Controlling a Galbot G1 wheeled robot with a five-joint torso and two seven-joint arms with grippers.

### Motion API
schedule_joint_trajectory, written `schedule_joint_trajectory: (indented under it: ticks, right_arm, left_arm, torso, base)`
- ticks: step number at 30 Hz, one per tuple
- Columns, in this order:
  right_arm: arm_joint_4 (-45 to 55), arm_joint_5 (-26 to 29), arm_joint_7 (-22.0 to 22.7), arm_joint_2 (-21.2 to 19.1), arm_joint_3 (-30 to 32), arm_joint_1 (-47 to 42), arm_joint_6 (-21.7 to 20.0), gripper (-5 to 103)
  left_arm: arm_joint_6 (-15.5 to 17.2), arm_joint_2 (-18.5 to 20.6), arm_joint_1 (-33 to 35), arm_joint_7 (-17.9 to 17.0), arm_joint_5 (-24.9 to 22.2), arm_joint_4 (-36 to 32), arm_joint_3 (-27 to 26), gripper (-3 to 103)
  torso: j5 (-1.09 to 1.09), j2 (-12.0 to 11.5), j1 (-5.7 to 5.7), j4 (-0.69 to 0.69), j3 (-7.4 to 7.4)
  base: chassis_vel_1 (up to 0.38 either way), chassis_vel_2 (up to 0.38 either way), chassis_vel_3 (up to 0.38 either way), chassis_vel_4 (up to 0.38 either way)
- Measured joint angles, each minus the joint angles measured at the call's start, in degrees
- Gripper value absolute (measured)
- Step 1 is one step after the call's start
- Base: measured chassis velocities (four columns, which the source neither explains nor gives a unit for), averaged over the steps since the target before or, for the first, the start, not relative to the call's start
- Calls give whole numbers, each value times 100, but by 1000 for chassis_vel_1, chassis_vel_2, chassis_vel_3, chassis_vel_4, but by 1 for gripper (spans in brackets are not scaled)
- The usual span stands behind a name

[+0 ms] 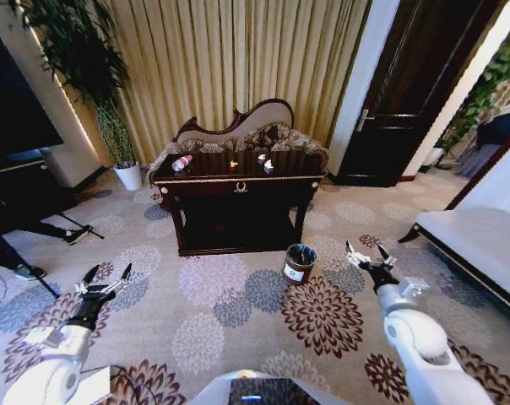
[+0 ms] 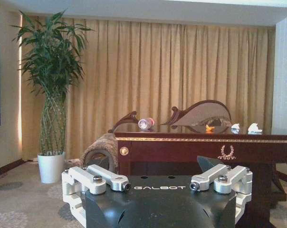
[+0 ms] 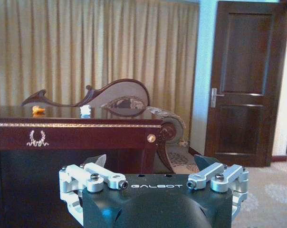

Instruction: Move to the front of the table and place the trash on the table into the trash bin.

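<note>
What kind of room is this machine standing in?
Probably a hotel lounge or formal sitting room: a carved-back sofa, a glossy dark table with gold trim, full-length curtains and patterned floral carpet.

One bottle [image 1: 181, 163], one orange scrap [image 1: 233, 164], two white scraps [image 1: 264, 162]

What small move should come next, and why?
Probably drive the base forward toward the long dark glossy wooden table. The clear plastic bottle with red cap lies on it well beyond both arms; the left gripper and right gripper hover open over the carpet. The small round dark brown bin stands ahead, right.
</note>
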Motion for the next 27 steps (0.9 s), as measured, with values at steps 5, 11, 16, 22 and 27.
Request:
schedule_joint_trajectory:
  ticks: [5,11,16,22,27]
  right_arm:
    - [-37,109,0,-305,6,-30,56,100]
    - [-2,83,0,-208,-55,72,59,100]
    - [-34,-6,0,-147,-108,93,55,100]
    - [-52,-10,0,-129,-108,110,51,100]
    - [-68,-34,0,-64,-116,112,48,100]
  left_arm:
    - [0,-1,-1,3,11,1,40,100]
    - [40,19,-36,6,28,-39,62,100]
    - [55,55,-62,9,38,5,68,100]
    - [56,57,-71,21,43,25,83,100]
    - [56,64,-71,47,45,50,85,100]
  torso:
    - [0,0,0,0,0]
    - [1,0,0,0,0]
    - [0,0,-1,0,0]
    - [0,0,-1,0,0]
    - [-1,0,0,0,0]
  base:
    - [-55,51,59,-53]
    - [-62,51,59,-56]
    - [-70,84,65,-82]
    - [-105,94,98,-114]
    - [-140,144,130,-134]
